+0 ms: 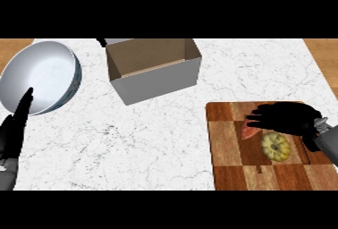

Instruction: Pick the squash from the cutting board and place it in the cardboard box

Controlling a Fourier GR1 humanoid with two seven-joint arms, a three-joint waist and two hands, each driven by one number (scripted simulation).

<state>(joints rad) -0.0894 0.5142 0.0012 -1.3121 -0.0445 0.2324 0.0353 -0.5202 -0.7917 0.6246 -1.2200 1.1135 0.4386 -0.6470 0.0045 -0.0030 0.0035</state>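
Squash (276, 147), yellow and ribbed, is lying on the wooden cutting board (228, 156) at the lower right of the frame. My right robot hand (285, 118) is hovering just above it in the picture, fingers curling toward the left over a pinkish item (249, 132) beside the squash; I cannot tell whether they are gripping anything. The open cardboard box (153, 69) is sitting at the upper centre of the white marble bench (132, 143). A large pale bowl (41, 76) is sitting at the upper left. My left robot hand (14, 132) is resting at the left edge, fingers straight and pointing up.
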